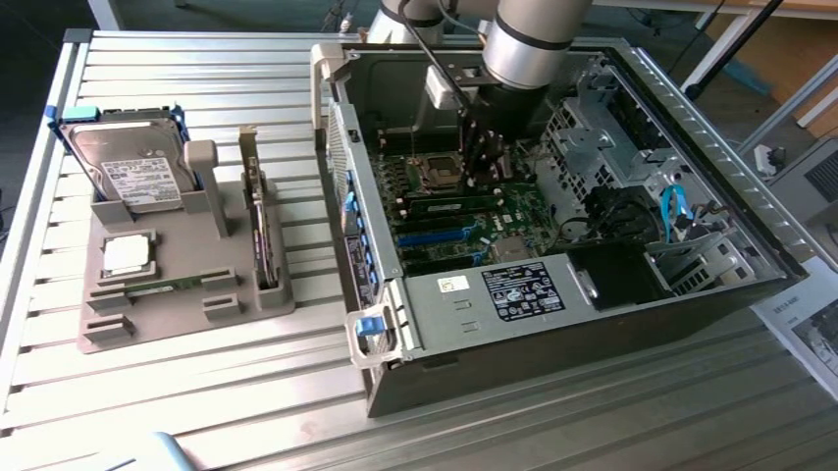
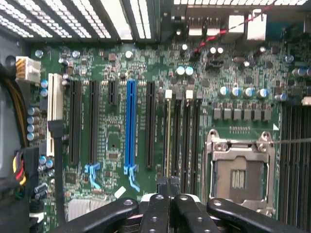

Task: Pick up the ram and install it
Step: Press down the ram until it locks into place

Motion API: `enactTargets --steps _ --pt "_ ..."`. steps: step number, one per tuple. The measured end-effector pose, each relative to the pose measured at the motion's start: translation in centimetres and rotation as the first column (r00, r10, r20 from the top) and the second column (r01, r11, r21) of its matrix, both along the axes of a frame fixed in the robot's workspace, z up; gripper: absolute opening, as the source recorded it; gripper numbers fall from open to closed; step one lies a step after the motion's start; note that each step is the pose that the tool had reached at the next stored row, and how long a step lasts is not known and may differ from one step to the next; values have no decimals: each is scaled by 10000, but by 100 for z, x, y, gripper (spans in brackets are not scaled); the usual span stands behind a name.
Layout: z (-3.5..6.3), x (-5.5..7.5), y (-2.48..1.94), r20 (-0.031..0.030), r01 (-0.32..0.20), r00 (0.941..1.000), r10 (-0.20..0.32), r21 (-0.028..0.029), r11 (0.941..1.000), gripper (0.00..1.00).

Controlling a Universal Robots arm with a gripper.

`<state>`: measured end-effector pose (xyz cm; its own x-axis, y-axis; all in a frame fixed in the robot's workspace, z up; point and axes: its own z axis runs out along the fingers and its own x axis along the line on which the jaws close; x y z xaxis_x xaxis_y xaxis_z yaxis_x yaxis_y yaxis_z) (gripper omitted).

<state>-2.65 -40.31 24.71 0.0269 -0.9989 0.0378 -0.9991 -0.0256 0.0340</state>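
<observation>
Setting: a robotics lab or electronics assembly test bench. The worktop (image 1: 196,392) is built of ribbed aluminium extrusion profiles, typical of a machine frame. On it lies an opened black-and-grey desktop computer case (image 1: 629,294) with its side panel off, exposing the green motherboard (image 2: 121,63) with black and blue expansion slots and an empty silver processor socket (image 2: 239,170). Beside the case sits a grey moulded plastic fixture tray (image 1: 157,314) that holds computer parts upright, among them a silver hard drive (image 1: 131,172). A grey industrial robot arm (image 1: 531,39) reaches down into the case. Printed paper sheets (image 1: 806,329) lie at the exterior view's right edge.
</observation>
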Motion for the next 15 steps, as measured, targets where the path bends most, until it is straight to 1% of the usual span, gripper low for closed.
enactTargets --steps 4,6,15 --pt "0 -89 0 0 -1 10000 1 0 10000 10" --pt "0 -110 0 0 0 10000 0 0 10000 10" --pt "0 -120 0 0 -1 10000 1 0 10000 10"
